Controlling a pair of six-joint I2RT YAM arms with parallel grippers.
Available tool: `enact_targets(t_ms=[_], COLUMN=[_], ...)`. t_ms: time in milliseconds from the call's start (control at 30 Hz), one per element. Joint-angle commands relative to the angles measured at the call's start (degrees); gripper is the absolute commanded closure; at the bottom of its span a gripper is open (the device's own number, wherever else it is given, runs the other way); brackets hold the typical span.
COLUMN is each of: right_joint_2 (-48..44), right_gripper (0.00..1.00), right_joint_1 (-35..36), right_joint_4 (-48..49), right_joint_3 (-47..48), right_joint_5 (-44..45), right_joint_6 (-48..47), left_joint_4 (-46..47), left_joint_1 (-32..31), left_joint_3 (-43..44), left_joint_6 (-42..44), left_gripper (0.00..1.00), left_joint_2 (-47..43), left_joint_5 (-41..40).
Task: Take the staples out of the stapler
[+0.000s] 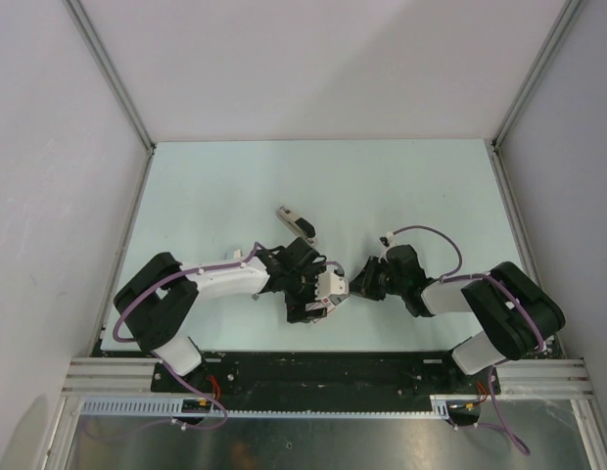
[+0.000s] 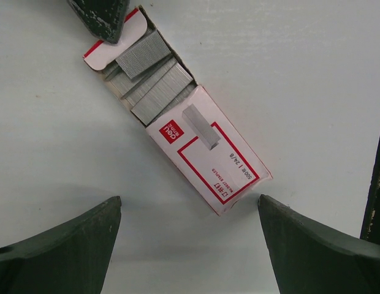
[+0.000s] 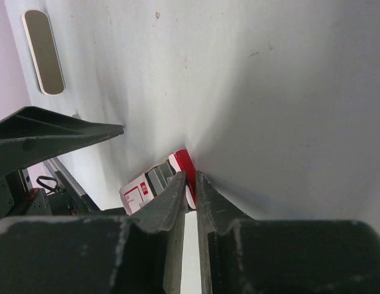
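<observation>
Right hand [image 3: 190, 176] pinches the open end flap of the staple box [image 2: 208, 153], fingers almost together. Left hand [image 2: 189, 205] hovers spread wide above that box, holding nothing, near the middle of the counter's [image 1: 215, 186] near edge. Silvery strips [image 2: 150, 73] lie in the box. The stapler [image 1: 296, 221] lies apart, mid-counter.

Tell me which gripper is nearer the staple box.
Right. The right gripper, shut, touches the box at its open flap end; the left gripper hangs open above it, fingers either side, not touching.
</observation>
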Motion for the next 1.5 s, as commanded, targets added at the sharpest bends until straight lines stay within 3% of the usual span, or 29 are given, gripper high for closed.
enact_targets(t_ms=[0, 567, 1467], right_joint_2=[0.88, 0.63, 2.94], right_gripper=[0.85, 0.88, 0.78], right_joint_1=[1.13, 4.48, 8.81], right_joint_4=[-0.17, -0.83, -0.8], right_joint_3=[0.27, 1.32, 3.35], right_joint_5=[-0.23, -0.32, -1.61], right_joint_6=[-1.36, -0.95, -0.86], left_joint_4=[1.36, 1.89, 2.12], left_joint_1=[-0.32, -0.34, -0.42], left_joint_3=[1.79, 2.21, 2.27], left_joint_6=[0.14, -0.4, -0.46], left_gripper=[0.03, 0.03, 0.03], left_joint_2=[0.64, 1.62, 1.69], left_joint_5=[-1.2, -1.25, -0.94])
